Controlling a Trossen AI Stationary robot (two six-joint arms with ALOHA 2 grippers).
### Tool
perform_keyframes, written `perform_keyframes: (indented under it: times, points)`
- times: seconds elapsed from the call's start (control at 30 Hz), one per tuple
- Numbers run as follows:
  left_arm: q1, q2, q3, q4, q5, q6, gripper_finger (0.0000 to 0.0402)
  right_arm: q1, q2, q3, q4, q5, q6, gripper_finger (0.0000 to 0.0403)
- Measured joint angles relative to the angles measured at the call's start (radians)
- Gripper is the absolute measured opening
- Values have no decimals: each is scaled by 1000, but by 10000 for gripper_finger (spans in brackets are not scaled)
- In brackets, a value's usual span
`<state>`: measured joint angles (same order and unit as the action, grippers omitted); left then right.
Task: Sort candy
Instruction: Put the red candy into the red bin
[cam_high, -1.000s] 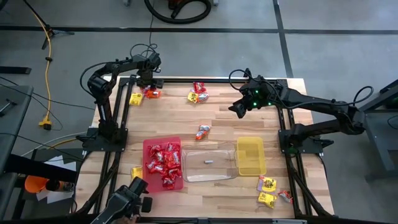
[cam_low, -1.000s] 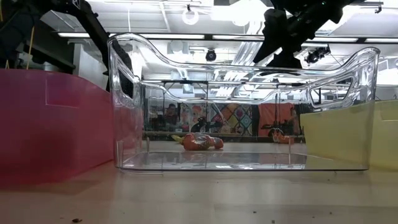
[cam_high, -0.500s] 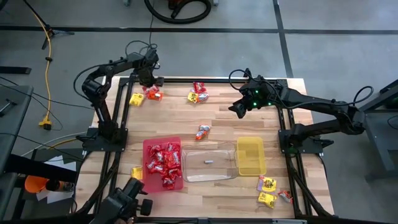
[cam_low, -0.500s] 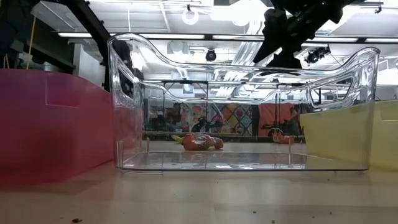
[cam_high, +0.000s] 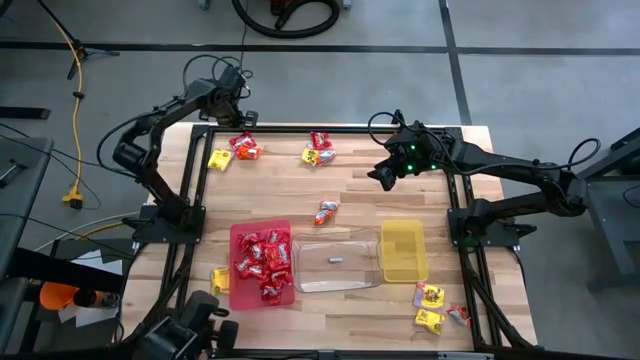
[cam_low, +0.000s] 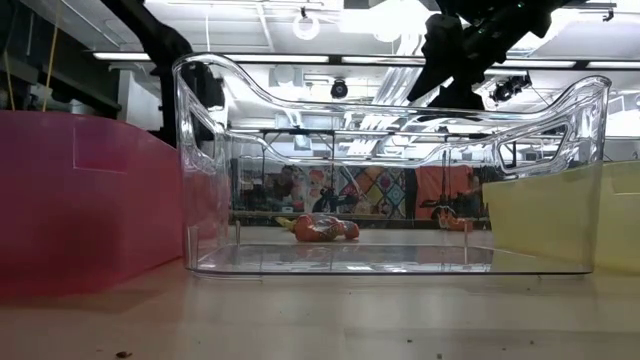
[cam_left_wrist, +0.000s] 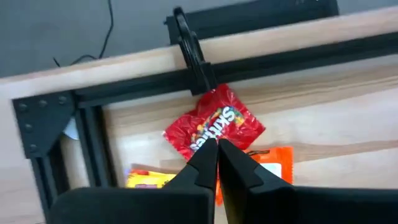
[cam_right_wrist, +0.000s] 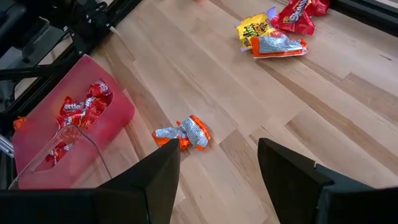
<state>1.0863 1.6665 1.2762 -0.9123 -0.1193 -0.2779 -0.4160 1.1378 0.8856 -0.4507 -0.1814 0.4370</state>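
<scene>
— Left gripper (cam_left_wrist: 217, 152)?
— Clenched empty, upper left, above red candy (cam_left_wrist: 214, 127) on the surface (cam_high: 360, 190).
— Right gripper (cam_high: 381, 176)?
— Spread open — hovering upper right, holding nothing.

Two matte black jointed arms on black frame bases, looped black cables trailing from each. The left end effector (cam_left_wrist: 217, 163) has two slim, smooth black fingers; the right end effector (cam_right_wrist: 217, 180) has broader black fingers, with green lights glowing on its wrist.

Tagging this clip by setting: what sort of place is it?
Likely a robotics lab or workshop: a framed wooden table, bare concrete floor with cables, and open ceiling lights.
</scene>
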Motion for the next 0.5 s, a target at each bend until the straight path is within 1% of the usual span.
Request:
perform_keyframes:
  times: [0.07,0.17,0.3,0.5]
  points:
    - [0,33,0,0,19,-11,6,0,0,0,0,0,0,211]
    - [0,86,0,0,28,-25,25,0,0,0,0,0,1,211]
    - [0,137,0,0,7,-50,64,0,0,0,0,0,11,211]
    - [-3,165,-2,5,1,-52,127,0,0,0,0,0,11,211]
